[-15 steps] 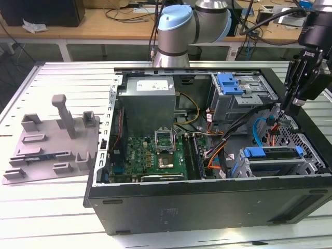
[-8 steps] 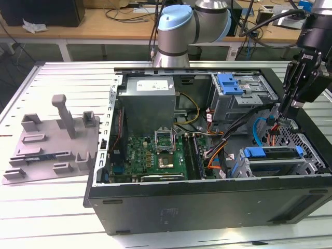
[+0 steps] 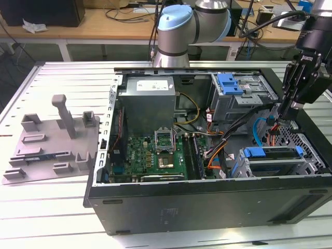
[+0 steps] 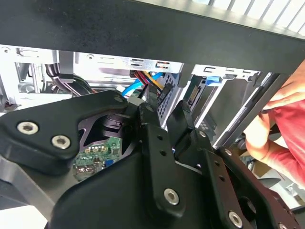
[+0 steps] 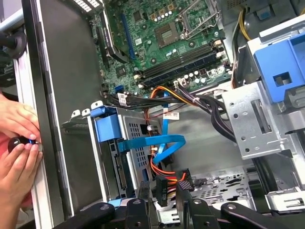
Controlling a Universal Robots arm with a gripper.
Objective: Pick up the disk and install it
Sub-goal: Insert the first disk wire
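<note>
The disk [image 3: 273, 153] sits in the lower drive cage at the front right of the open computer case, its blue bracket showing along the top. In the first wrist view the bracket's blue end [image 5: 107, 128] sticks out of the cage. My gripper [image 3: 285, 118] reaches down into the case just behind that cage. In both wrist views its two black fingers [image 5: 143, 191] close on a black cable connector [image 5: 163, 187] with red, orange and yellow wires. The same connector [image 4: 164, 97] sits between the fingertips in the second wrist view.
A grey moulded tray [image 3: 52, 140] with an upright post lies on the slatted table left of the case. A grey metal cage with a blue tab [image 3: 230, 83] stands at the case's back. A blue cable [image 5: 152, 143] loops beside the disk. A person's hands [image 5: 16, 143] are beyond the case edge.
</note>
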